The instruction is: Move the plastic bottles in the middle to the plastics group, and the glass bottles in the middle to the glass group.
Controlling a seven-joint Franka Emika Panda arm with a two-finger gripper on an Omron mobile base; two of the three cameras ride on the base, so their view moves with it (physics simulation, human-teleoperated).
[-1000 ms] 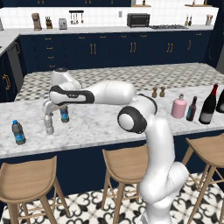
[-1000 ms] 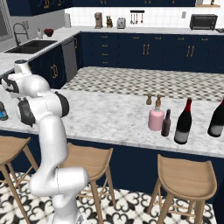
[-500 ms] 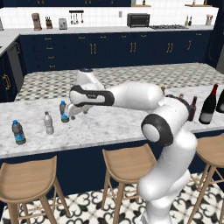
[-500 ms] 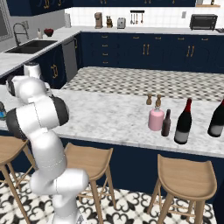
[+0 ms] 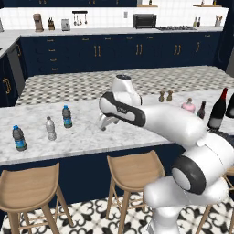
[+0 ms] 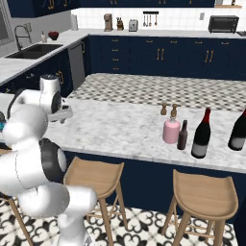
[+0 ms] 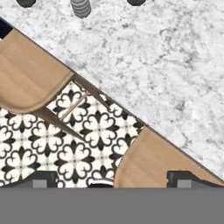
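The small clear white-capped plastic bottle (image 5: 50,128) stands at the left between the two blue-labelled water bottles (image 5: 67,116), so that part seems done. The empty gripper (image 5: 106,121) has its fingers apart above the marble counter (image 5: 87,137). The squat pink glass bottle (image 6: 170,130) and the slim dark brown bottle (image 6: 182,135) wait beside the tall wine bottles (image 6: 201,134) at the right.

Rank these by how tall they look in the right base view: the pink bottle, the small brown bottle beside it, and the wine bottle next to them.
1. wine bottle, clearly the tallest.
2. pink bottle and small brown bottle: they look about alike in height, so I do not rank them; the pink one is much wider.
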